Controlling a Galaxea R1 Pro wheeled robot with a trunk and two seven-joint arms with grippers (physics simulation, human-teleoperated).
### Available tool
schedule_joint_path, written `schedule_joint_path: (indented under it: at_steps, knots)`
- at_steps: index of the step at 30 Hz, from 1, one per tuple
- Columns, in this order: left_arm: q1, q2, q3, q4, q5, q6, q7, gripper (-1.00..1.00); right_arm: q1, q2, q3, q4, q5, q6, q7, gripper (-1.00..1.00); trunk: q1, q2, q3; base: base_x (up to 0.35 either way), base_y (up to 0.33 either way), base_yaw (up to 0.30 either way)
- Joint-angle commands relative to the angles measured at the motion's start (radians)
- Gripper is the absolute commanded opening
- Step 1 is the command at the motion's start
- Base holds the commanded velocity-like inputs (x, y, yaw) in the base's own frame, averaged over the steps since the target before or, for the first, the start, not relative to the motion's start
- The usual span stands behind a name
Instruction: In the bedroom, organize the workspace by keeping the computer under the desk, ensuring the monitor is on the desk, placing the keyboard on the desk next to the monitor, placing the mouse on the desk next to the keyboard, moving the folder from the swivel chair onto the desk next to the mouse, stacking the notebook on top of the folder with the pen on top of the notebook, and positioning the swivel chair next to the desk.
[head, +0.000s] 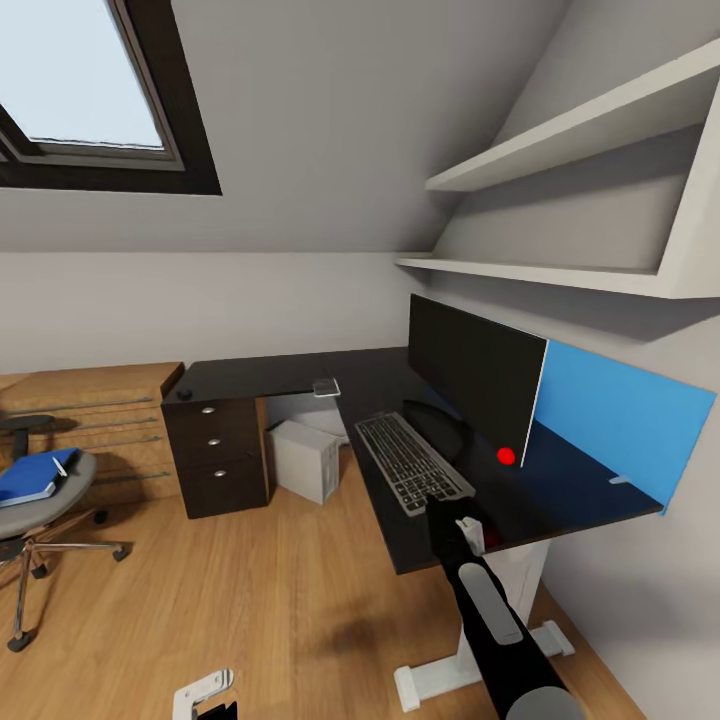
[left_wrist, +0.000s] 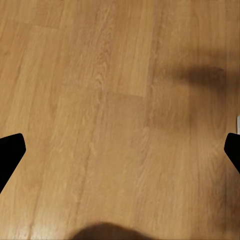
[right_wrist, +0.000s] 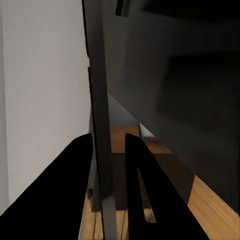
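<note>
On the black desk (head: 370, 385) sit the monitor (head: 475, 372) and keyboard (head: 410, 462). At its near edge, the right gripper (head: 470, 528) clamps the keyboard's end; the left gripper (left_wrist: 120, 150) hangs open, empty, over floor.

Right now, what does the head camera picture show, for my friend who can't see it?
A black L-shaped desk holds a wide black monitor with a dark keyboard in front; the robot's right gripper holds the keyboard's near end. At left, a blue folder lies on a grey swivel chair.
</note>
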Motion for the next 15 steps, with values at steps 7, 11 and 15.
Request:
schedule_joint_path:
  at_steps: [7, 11, 15]
  knots:
    - [-0.001, 0.001, -0.006, -0.002, 0.007, 0.000, 0.009, 1.00, 0.000, 0.001, 0.001, 0.004, -0.012, -0.016, -0.003, -1.00, 0.000, -0.001, -0.001, 0.069, 0.000, 0.000]
    - [-0.001, 0.001, -0.005, -0.002, 0.007, -0.001, 0.009, 1.00, 0.000, 0.001, 0.001, 0.004, -0.013, -0.017, -0.003, -1.00, 0.000, -0.001, -0.001, 0.199, 0.000, 0.000]
    - [-0.001, 0.001, -0.005, -0.002, 0.007, -0.001, 0.009, 1.00, -0.001, 0.001, 0.003, 0.012, -0.013, -0.017, -0.003, -1.00, 0.000, -0.001, -0.001, 0.046, 0.000, 0.000]
